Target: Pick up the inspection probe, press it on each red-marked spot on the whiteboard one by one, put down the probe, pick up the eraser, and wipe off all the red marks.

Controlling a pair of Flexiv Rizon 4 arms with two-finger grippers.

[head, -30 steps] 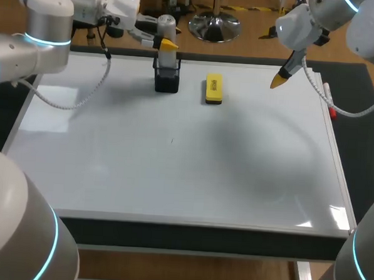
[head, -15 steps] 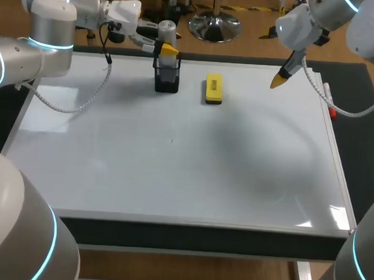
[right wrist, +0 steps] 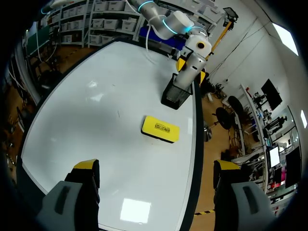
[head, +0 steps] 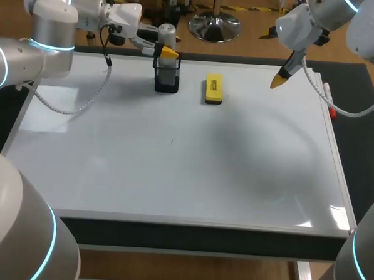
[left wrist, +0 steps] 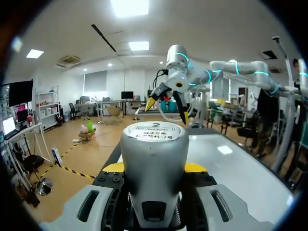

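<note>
Left gripper (left wrist: 154, 167) clamped on the probe (head: 167, 33), lower end in the black holder (head: 167, 80). Eraser (head: 213, 89) lies just right of the holder on the whiteboard (head: 173, 164). Right gripper (right wrist: 156, 166), fingers wide, hangs well right of the holder.

Pale grey tubular arms, left arm (head: 49, 20) at upper left, right arm (head: 368, 27) at upper right, wear glowing cyan rings (head: 46, 43) at the joints. Grey cables (head: 63, 111) trail from white wrists — left gripper (head: 168, 52) and right gripper (head: 278, 79) end yellow.
</note>
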